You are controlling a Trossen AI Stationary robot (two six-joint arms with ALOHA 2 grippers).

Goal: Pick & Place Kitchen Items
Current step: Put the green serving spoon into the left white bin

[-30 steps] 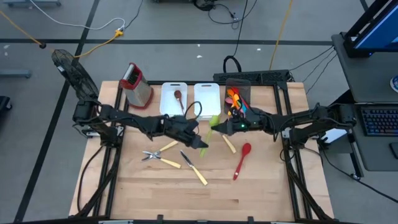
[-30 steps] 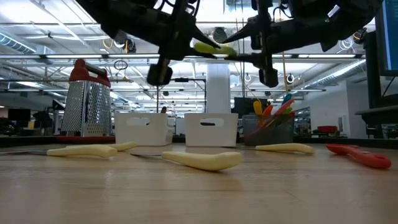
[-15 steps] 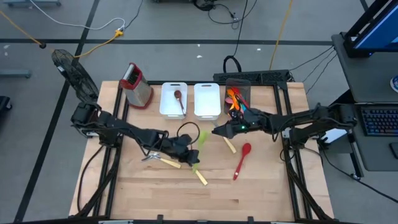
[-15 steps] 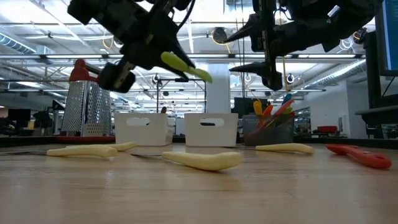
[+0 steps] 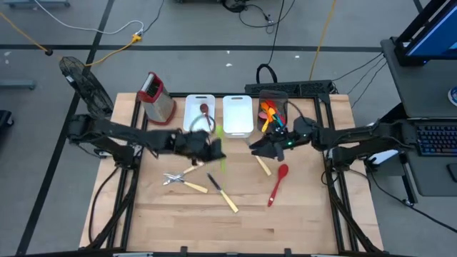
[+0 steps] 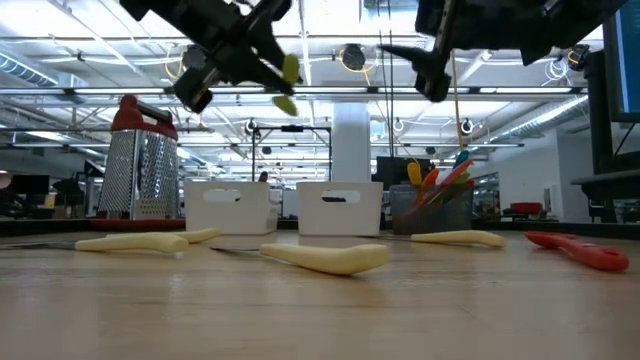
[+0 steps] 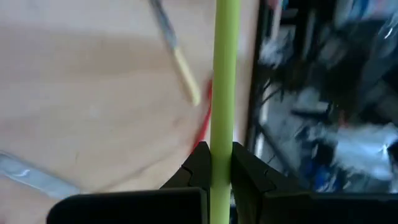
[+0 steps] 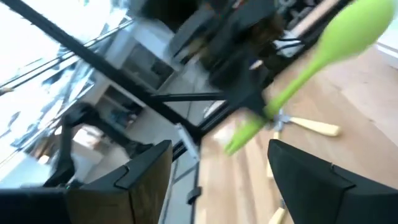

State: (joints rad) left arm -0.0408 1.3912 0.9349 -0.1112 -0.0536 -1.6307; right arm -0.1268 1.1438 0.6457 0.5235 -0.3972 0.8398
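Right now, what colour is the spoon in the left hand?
Light green; the spoon shows best in the right wrist view.

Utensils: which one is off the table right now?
The green spoon. The left gripper is clamped on its handle above the wood, while the red spoon and the yellow-handled pieces lie flat on the table.

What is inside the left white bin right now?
In the high view the left white bin holds one spoon with a dark red bowl. The left gripper, shut on the green spoon, overlaps the bin's near edge, so that strip is covered.
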